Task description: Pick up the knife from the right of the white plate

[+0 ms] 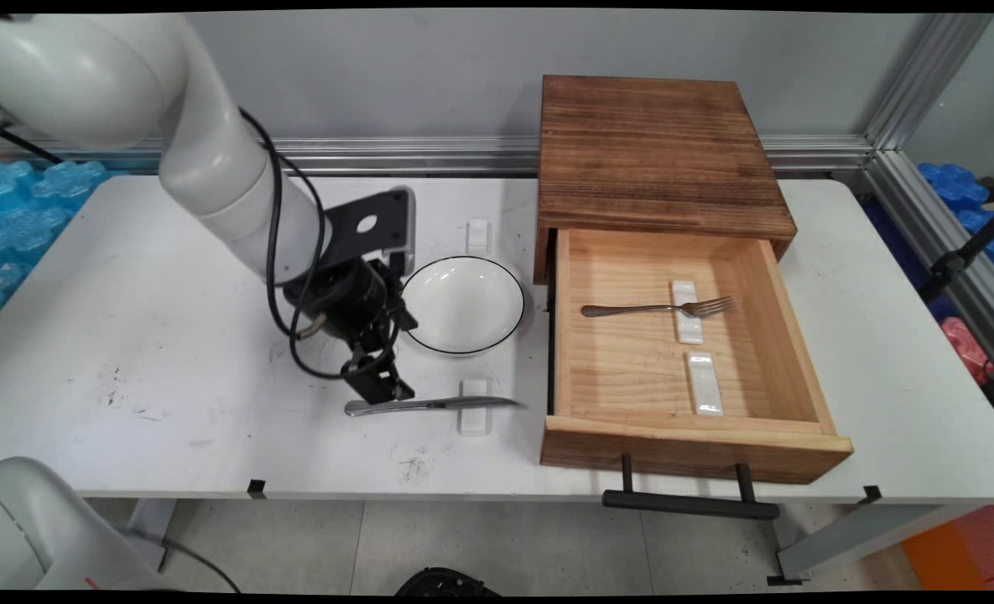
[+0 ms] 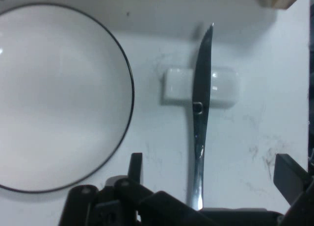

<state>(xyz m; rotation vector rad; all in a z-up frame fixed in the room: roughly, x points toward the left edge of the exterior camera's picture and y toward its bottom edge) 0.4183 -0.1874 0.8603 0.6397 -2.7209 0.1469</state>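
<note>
A silver knife [image 1: 429, 404] lies on the white table with its blade across a small white rest [image 1: 474, 408]. My gripper [image 1: 382, 387] hangs low over the knife's handle end, just left of the rest. In the hand view the knife [image 2: 200, 113] runs up the middle, with its handle between the two fingers. The gripper [image 2: 211, 164] is open, with one finger [image 2: 135, 163] on the left and the other well out to the right, neither touching the handle. A white plate with a black rim [image 1: 463, 304] [image 2: 128, 79] sits just beyond the knife.
A wooden box [image 1: 656, 151] stands at the back right with its drawer [image 1: 689, 445] pulled open toward the table's front edge. Inside it a fork [image 1: 631, 309] lies on one white rest, with a second rest [image 1: 705, 383] bare. Another white rest [image 1: 479, 235] sits behind the plate.
</note>
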